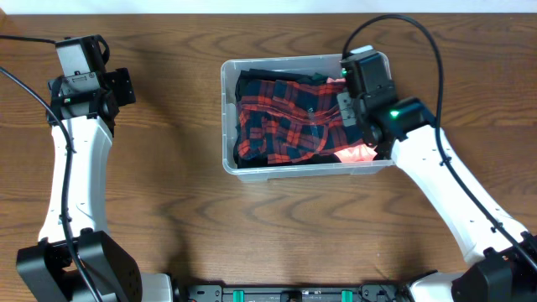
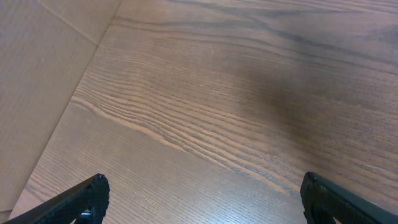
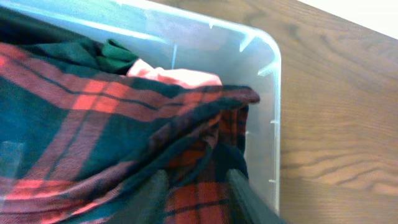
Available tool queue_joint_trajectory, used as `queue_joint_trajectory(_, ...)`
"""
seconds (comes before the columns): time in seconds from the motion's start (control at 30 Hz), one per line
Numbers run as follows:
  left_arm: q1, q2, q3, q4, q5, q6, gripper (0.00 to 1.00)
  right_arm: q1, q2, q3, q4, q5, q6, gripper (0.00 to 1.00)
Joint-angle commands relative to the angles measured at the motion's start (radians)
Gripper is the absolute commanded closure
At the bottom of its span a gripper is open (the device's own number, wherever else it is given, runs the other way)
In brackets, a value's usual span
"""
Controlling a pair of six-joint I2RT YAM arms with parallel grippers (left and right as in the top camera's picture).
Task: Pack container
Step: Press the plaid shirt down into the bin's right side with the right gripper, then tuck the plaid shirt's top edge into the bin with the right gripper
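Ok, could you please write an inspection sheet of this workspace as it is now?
Surface: brown wooden table.
Job's things: clear container holds plaid cloth and something pink.
Clutter: nothing seen.
Grippers: left gripper open above bare wood; right gripper inside the container, fingers astride a cloth fold, grip unclear.
Cables: black cable loops above the right gripper.
Surroundings: pale strip beyond the table's far edge.

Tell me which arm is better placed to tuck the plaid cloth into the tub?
Right. The right pincer is closing on the plaid cloth inside the container; the left pincer hangs open over the table, far aside.
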Motion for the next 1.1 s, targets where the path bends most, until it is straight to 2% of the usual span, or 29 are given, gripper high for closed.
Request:
queue_joint_trajectory(0.0,0.002,0.004,0.002,-0.003,-0.012,-0.010,0.02,-0.035,0.049,-0.070,0.015,-0.111,-0.019,0.84)
queue_joint_trajectory(0.1,0.002,0.004,0.002,-0.003,-0.012,-0.010,0.02,-0.043,0.097,-0.145,0.032,-0.171,-0.018,0.98)
queue_joint_trajectory(0.13,0.002,0.004,0.002,-0.003,-0.012,-0.010,0.02,-0.043,0.114,-0.167,0.031,-0.183,-0.013,0.99)
queue_joint_trajectory(0.33,0.002,0.004,0.002,-0.003,-0.012,-0.010,0.02,-0.035,0.149,-0.215,0.031,-0.180,0.011,0.99)
queue_joint_trajectory(0.6,0.002,0.004,0.002,-0.003,-0.012,-0.010,0.02,-0.034,0.006,-0.025,0.042,-0.145,-0.008,0.99)
queue_joint_trajectory(0.8,0.002,0.004,0.002,-0.003,-0.012,-0.010,0.02,0.008,-0.068,0.146,0.100,-0.255,-0.020,0.99)
queue_joint_trajectory(0.93,0.002,0.004,0.002,-0.003,-0.012,-0.010,0.02,0.038,-0.060,0.151,0.188,-0.383,-0.019,0.99)
queue_joint_trajectory(1.07,0.002,0.004,0.002,-0.003,-0.012,-0.010,0.02,0.071,0.004,0.138,0.200,-0.464,-0.019,0.99)
